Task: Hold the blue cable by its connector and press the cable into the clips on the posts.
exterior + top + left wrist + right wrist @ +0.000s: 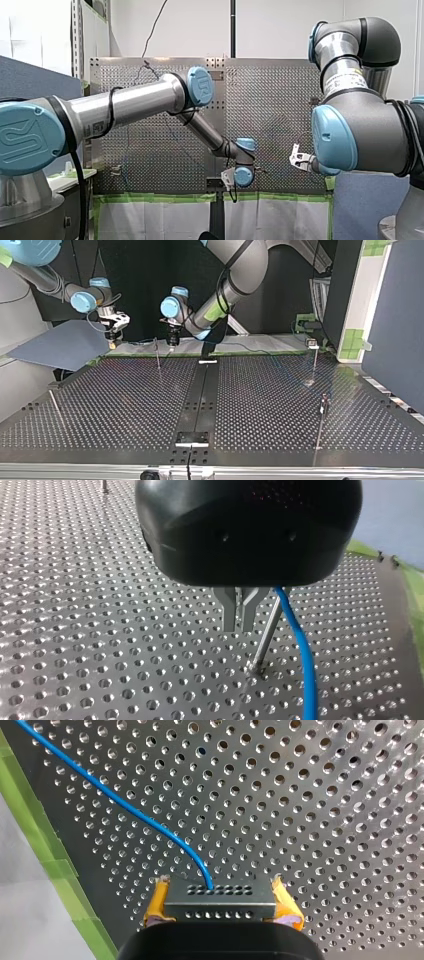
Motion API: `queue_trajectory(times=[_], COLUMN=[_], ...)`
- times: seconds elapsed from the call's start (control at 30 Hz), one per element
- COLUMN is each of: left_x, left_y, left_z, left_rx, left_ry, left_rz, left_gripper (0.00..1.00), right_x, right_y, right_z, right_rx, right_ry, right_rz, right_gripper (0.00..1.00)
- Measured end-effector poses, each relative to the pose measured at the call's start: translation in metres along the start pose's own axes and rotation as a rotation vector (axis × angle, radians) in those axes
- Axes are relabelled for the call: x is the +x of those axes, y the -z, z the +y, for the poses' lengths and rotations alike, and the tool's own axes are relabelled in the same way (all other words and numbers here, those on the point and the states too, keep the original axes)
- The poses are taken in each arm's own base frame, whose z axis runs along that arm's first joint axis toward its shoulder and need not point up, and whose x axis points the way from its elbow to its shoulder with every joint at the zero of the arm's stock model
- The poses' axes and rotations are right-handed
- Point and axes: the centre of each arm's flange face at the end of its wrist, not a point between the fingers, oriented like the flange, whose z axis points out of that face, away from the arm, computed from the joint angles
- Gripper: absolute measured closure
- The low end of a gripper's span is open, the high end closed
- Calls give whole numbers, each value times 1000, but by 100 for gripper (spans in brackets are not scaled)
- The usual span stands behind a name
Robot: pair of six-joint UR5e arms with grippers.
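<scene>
Top view — four posts (158, 356), one blue cable (131, 809).

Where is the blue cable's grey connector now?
In the right wrist view, the grey rectangular connector sits clamped between my right hand's yellow pads, over the perforated table near green tape.

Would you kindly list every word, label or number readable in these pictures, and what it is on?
"UR": logo on my left arm's blue elbow cap.
"UR": same logo on its blue shoulder cap.
Label on my right arm: too blurred to read.
Sticker on my left arm: too small to read.
</scene>
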Motion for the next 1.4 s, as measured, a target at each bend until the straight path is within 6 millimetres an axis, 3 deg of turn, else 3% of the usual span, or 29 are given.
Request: queue_trajectory(times=[0.47,0.87,1.4], left_x=[25,24,20], left_y=[-6,-5,-11], left_z=[15,10,25], left_rx=[-11,16,5], left_ry=[-26,-85,-135], left_rz=[17,63,118], left_gripper=[99,99,99], right_x=[-1,5,20], right_y=[0,-1,-18], right_z=[-2,13,9], right_rx=[-13,-104,-97], right_ry=[2,-1,9], right_rz=[3,39,91], right_gripper=[100,100,100])
